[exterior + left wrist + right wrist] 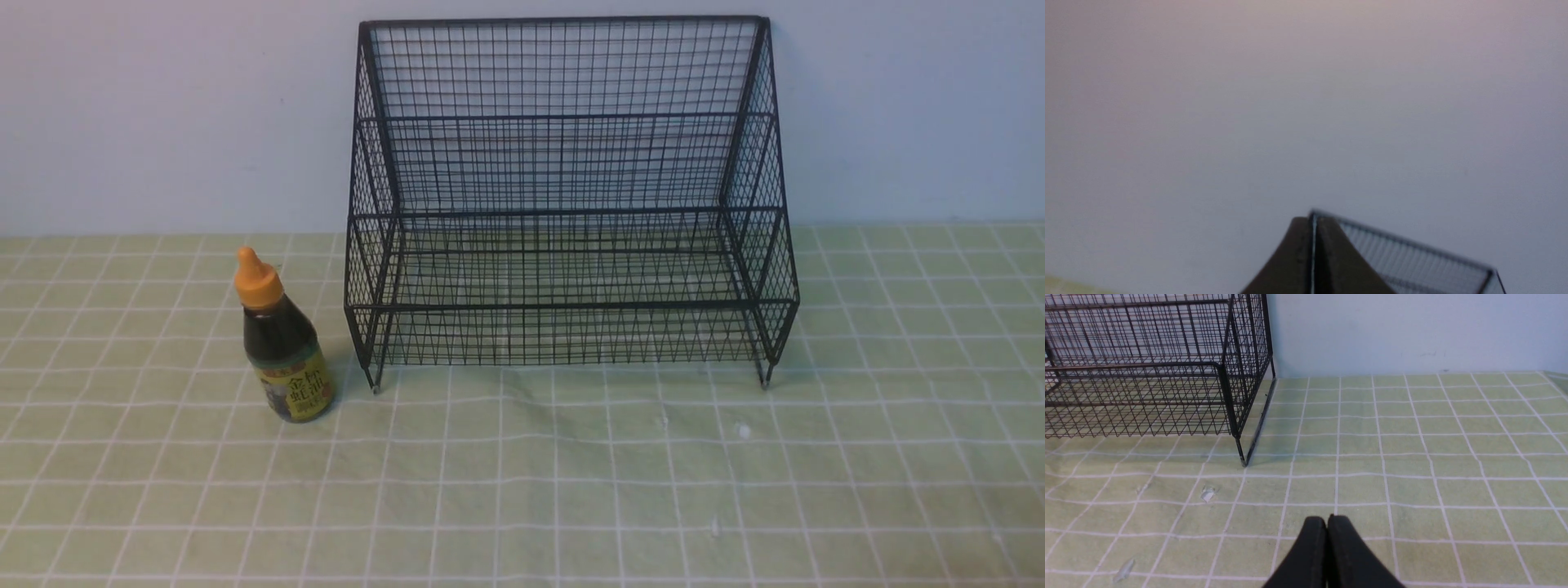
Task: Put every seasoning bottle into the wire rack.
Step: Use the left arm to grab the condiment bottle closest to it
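A small seasoning bottle point(284, 347) with dark liquid, an orange pointed cap and a yellow-green label stands upright on the cloth, just left of the wire rack point(563, 196). The black two-tier rack sits against the back wall and holds nothing. Neither arm shows in the front view. My left gripper point(1313, 222) is shut and empty, raised and facing the wall, with the rack's top edge point(1412, 253) behind it. My right gripper point(1327, 520) is shut and empty, low over the cloth, in front of and to the right of the rack's right end point(1233, 396). Neither wrist view shows the bottle.
A green cloth with a white grid point(571, 490) covers the table, with a few small white flecks point(741, 429) on it. A pale wall point(163, 106) stands right behind the rack.
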`<move>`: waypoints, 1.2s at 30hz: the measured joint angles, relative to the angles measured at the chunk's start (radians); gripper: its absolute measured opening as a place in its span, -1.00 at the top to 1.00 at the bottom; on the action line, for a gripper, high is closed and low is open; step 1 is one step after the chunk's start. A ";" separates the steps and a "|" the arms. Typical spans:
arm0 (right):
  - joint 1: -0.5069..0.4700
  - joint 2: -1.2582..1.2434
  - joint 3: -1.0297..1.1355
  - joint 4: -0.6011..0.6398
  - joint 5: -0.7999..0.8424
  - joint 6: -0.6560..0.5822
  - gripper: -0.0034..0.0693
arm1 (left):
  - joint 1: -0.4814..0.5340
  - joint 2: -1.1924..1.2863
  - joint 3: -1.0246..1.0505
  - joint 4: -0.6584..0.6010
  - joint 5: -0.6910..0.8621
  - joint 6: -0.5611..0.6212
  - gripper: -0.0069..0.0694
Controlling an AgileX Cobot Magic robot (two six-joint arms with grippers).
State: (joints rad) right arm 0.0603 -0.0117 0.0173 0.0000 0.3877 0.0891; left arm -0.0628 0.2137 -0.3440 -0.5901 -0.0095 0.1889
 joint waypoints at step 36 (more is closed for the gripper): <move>0.000 0.000 0.000 0.000 0.000 0.000 0.94 | 0.000 1.602 -1.397 0.463 1.243 0.064 -0.32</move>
State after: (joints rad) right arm 0.0603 -0.0117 0.0173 0.0000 0.3877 0.0891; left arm -0.0628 1.8161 -1.7413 -0.1273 1.2336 0.2533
